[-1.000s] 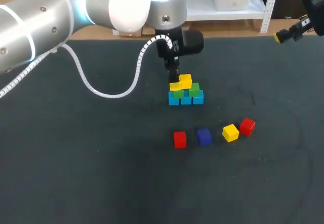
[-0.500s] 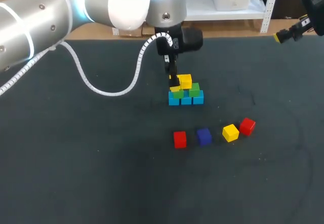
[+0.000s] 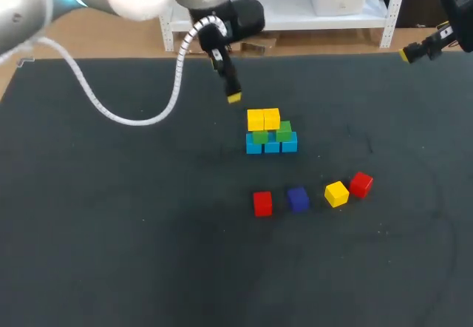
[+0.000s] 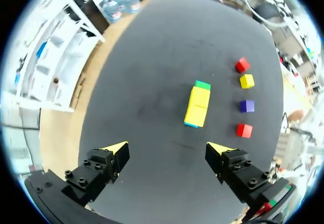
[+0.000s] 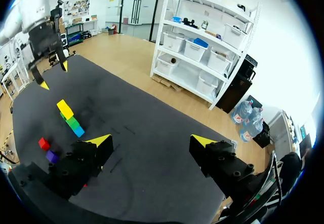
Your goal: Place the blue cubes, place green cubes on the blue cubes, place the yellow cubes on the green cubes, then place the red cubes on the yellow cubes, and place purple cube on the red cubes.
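**Both end effectors empty; third yellow cube not yet on the stack**

The left end effector (image 3: 233,96) hangs above the counter (image 3: 111,231), just to the far left of the cube stack (image 3: 270,132). Its fingers are spread wide with nothing between them. The loose yellow cube (image 3: 336,193) lies to the near right of it, on the other side of the stack. A reach from this arm would therefore probably have to pass over or around the stack.

The right end effector (image 3: 405,55), likewise spread and empty, sits at the counter's far right edge. In the head view it is about as far from that cube as the left one, with no stack between.

The loose yellow cube is small and glossy, turned a little askew to the stack's line. It sits just beside a red cube (image 3: 361,184), and a purple cube (image 3: 298,199) and a second red cube (image 3: 262,203) lie to its left.

The stack runs left to right, with blue at the bottom, green above and two yellow on top. The exposed green cube (image 3: 285,129) at its right end is the likely seat for the third yellow.
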Motion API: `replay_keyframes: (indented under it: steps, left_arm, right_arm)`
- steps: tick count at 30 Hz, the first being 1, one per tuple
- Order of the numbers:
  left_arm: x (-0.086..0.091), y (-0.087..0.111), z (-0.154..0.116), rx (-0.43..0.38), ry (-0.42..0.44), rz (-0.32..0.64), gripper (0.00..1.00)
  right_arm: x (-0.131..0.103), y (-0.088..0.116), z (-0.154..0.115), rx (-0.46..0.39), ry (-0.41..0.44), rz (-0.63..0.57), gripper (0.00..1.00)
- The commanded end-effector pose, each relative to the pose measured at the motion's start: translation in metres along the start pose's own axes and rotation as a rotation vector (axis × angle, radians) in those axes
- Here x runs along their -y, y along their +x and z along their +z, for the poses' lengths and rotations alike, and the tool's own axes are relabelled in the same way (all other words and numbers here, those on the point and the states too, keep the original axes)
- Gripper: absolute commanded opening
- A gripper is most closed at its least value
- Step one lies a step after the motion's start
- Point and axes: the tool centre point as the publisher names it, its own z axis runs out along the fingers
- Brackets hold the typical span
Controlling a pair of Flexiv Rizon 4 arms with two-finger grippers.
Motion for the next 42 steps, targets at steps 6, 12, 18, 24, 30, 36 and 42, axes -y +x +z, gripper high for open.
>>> replay_keyframes:
  steps: [6,12,18,24,30,36,42]
  left_arm:
    - [-0.013,0.033,-0.021,0.202,-0.182,-0.153,1.0]
    - [-0.034,0.042,-0.026,0.265,-0.226,-0.273,1.0]
    - [-0.048,0.052,-0.053,0.37,-0.277,-0.354,1.0]
    - [-0.062,0.069,-0.073,0.447,-0.336,-0.442,1.0]
    - [-0.074,0.088,-0.085,0.527,-0.362,-0.553,1.0]
    - [-0.08,0.102,-0.091,0.558,-0.376,-0.592,1.0]
    - [-0.08,0.107,-0.096,0.622,-0.394,-0.601,1.0]
  right_arm:
    - [-0.002,0.002,0.0,0.006,0.011,0.001,1.0]
    - [-0.002,0.002,0.0,0.006,0.011,0.001,1.0]
    - [-0.002,0.002,0.0,0.006,0.011,0.001,1.0]
    - [-0.002,0.002,0.0,0.006,0.011,0.001,1.0]
    - [-0.002,0.002,0.0,0.006,0.011,0.001,1.0]
    - [-0.002,0.002,0.0,0.006,0.011,0.001,1.0]
    - [-0.002,0.002,0.0,0.006,0.011,0.001,1.0]
